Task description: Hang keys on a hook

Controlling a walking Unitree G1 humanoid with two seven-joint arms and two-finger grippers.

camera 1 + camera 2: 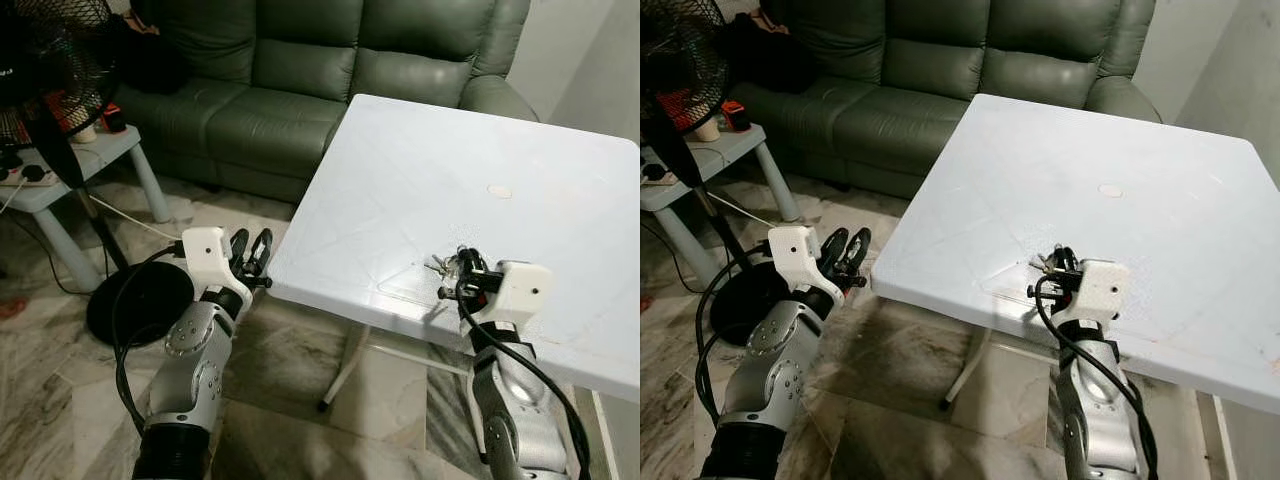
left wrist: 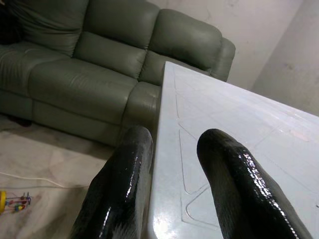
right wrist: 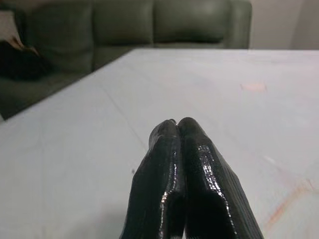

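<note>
A small bunch of keys is above the white table close to its near edge. My right gripper is held above the table with its fingertips against the keys. Its fingers are pressed shut, and nothing shows between them in the right wrist view. Whether they pinch the keys I cannot tell. My left gripper is open, held just off the table's near left corner, with nothing between its fingers.
A green sofa stands behind the table. At the left are a black standing fan with its round base, a small grey side table and cables on the marble floor.
</note>
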